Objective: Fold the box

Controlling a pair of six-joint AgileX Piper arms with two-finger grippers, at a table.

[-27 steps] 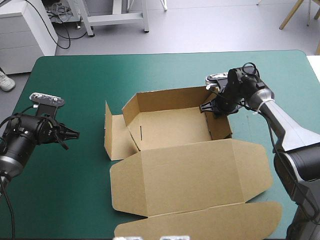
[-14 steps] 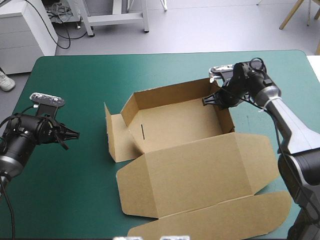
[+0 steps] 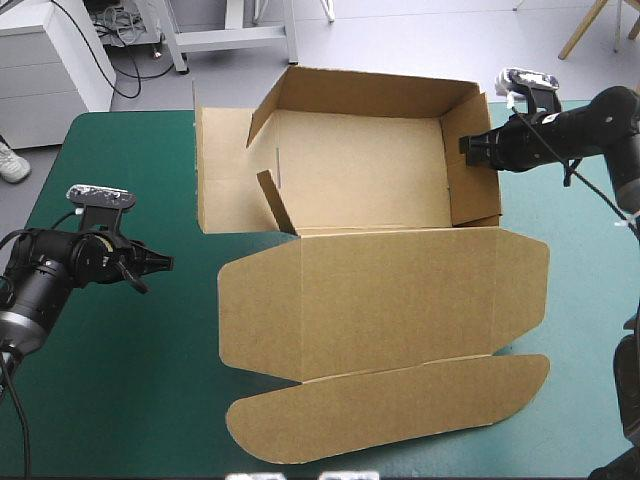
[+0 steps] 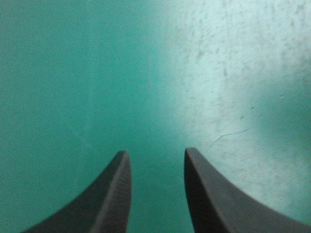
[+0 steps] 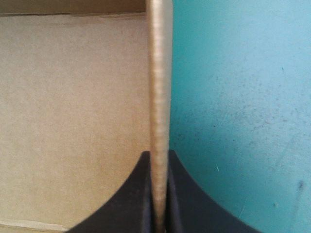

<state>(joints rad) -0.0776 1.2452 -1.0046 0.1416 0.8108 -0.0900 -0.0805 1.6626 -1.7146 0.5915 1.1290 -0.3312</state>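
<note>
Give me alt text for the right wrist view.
The right claw is shut on the box, pinching the edge of one brown wall. More board shows on one side of that wall, the teal-green cover on the other.

Counter: one unit, filling most of the high view. The top carries a teal-green cover that reaches every visible edge. The far edge runs near the top of the high view and ends in a rounded corner on each side. In the high view the cover lies flat, darker on the left and paler on the right. In the left wrist view it shows a pale patch with fine dark specks and one thin curved scratch. In the right wrist view it shows scattered dark specks.
</note>
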